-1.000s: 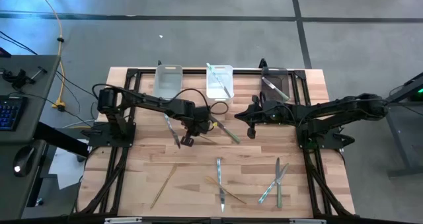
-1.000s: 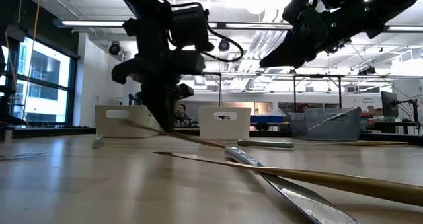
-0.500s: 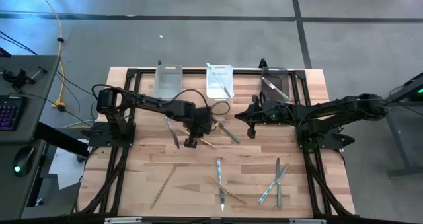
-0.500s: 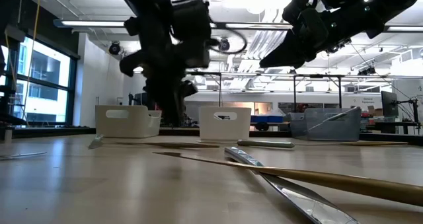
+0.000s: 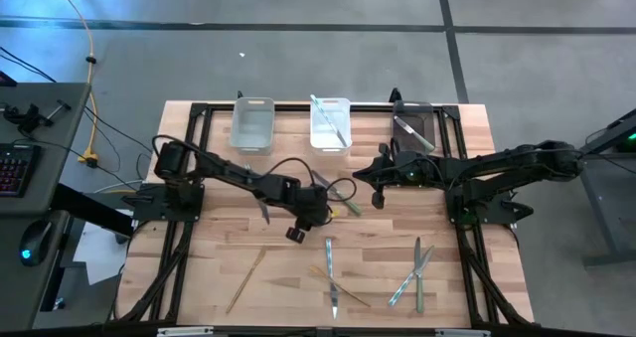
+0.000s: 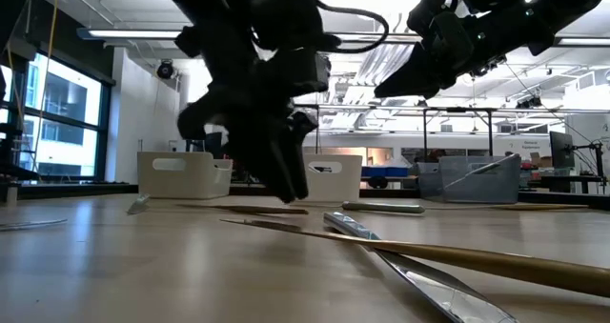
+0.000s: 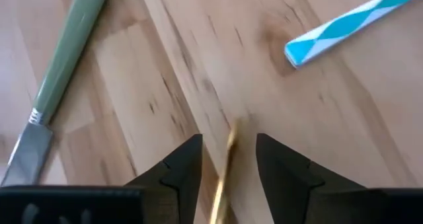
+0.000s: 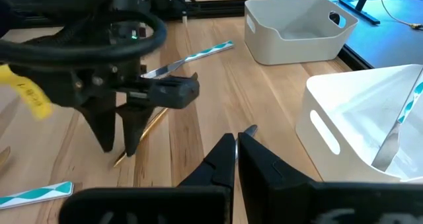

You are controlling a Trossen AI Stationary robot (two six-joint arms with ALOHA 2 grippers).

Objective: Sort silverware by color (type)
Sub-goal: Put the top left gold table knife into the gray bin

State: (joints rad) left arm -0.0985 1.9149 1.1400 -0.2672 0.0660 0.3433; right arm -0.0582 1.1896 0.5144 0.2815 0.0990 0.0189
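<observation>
Silverware lies scattered on the wooden table [image 5: 219, 228]. My left gripper [image 5: 296, 235] [image 7: 228, 151] is open, low over the table's middle and pointing steeply down. Its fingers stand on either side of a slim gold piece [image 7: 227, 159] [image 8: 151, 127] that lies flat on the wood. Close by lie a green-handled knife [image 7: 63, 59] and a teal-striped handle [image 7: 350, 22]. My right gripper [image 5: 378, 200] [image 8: 236, 141] is shut with nothing in it, hanging above the table right of centre.
Three bins stand along the far edge: a white one [image 5: 252, 123], a white one with a teal piece [image 5: 330, 123], and a dark one with a piece [image 5: 412, 126]. More cutlery lies near the front: gold [image 5: 245, 277], teal [image 5: 331, 267], a crossed pair [image 5: 412, 272].
My left gripper has gone toward the table's right and near edges and a little down, tipping less steep, and its fingers have opened. The gold piece's end, raised under the gripper a second ago, now lies flat on the table.
</observation>
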